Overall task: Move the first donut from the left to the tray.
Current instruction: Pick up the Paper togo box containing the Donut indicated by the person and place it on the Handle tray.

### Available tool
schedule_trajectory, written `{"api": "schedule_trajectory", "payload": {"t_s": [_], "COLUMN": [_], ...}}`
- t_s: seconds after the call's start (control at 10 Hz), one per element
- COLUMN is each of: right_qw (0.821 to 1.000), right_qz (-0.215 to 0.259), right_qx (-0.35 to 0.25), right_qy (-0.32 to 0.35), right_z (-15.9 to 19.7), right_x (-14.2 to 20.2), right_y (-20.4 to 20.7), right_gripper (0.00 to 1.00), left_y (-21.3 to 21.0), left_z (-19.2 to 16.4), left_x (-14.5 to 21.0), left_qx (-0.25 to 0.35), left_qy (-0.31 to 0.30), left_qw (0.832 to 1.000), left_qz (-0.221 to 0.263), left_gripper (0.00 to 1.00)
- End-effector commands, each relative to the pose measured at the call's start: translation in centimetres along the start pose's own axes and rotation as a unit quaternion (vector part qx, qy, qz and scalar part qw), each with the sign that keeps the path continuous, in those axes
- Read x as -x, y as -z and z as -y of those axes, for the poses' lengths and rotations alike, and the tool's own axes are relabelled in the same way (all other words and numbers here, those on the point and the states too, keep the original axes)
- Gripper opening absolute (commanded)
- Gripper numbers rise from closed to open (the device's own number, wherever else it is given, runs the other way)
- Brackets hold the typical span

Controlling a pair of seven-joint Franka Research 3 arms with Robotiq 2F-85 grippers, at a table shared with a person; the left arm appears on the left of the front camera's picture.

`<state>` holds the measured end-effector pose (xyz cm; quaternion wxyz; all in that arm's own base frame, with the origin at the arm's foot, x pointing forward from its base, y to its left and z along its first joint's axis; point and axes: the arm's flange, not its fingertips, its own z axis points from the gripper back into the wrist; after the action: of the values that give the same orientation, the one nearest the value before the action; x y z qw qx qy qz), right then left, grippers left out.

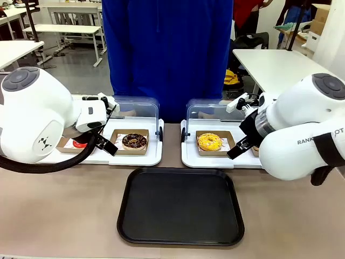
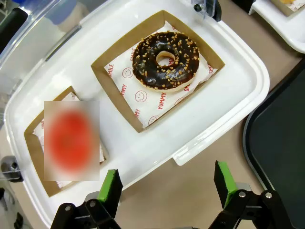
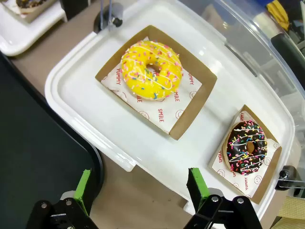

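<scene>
Hovering with its green pads spread wide and nothing between them, the left gripper [image 2: 167,185] hangs above the bare strip of table [image 1: 64,216] just off the far-left corner of the black tray [image 1: 180,208]. That tray lies flat at the middle of the table with nothing on it.

Beyond the tray's far-left corner sits the left white tray [image 1: 135,159], and there's the target: the red donut [image 1: 80,144], in its shallow cardboard holder [image 2: 33,143], at the end of the white tray farthest from the black tray. From the front, just a sliver of red peeks out under the left arm. In the left wrist view it is only a blurred red patch, so its surface cannot be made out. Nothing touches it.

Next to it, on the side nearer the black tray, sits the chocolate donut [image 2: 165,59] with nut crumbs, off-centre in its own holder.

Over past the tray's far-right corner, the right white tray [image 1: 210,161] carries the yellow donut [image 3: 151,70] and, farther from the black tray, a sprinkled chocolate donut [image 3: 246,147]. The right gripper [image 3: 139,187] hangs above the near rim of that white tray, jaws apart and holding nothing.

Both clear lids [image 1: 137,108] stand raised behind the white trays, and a person [image 1: 167,54] in blue stands on the black tray's far side.
</scene>
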<state>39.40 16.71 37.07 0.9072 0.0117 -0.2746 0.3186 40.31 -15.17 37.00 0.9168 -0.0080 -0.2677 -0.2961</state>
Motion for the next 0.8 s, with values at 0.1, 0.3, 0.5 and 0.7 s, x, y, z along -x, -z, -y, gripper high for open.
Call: {"api": "schedule_trajectory", "payload": {"t_s": [0.1, 0.3, 0.5, 0.7], "right_qw": [1.000, 0.999, 0.996, 0.989], "right_qz": [0.000, 0.036, 0.061, 0.095], "right_qx": [0.000, -0.026, -0.059, -0.112], "right_qy": [0.000, 0.012, 0.023, 0.016], "right_z": [0.0, 4.2, 8.8, 15.5], "right_x": [0.0, -4.2, -4.3, -1.2], "right_y": [0.0, -6.4, -11.4, -14.6], "right_gripper": [1.00, 1.00, 1.00, 1.00], "left_y": [0.0, -4.5, -7.9, -11.2], "left_z": [0.0, -4.2, -8.7, -13.8], "left_x": [0.0, -3.0, -3.9, -2.2], "left_qx": [0.000, 0.050, 0.095, 0.162], "left_qy": [0.000, -0.015, -0.008, 0.032], "left_qw": [1.000, 0.998, 0.995, 0.985], "left_qz": [0.000, 0.022, 0.027, 0.047], "left_gripper": [1.00, 1.00, 1.00, 1.00]}}
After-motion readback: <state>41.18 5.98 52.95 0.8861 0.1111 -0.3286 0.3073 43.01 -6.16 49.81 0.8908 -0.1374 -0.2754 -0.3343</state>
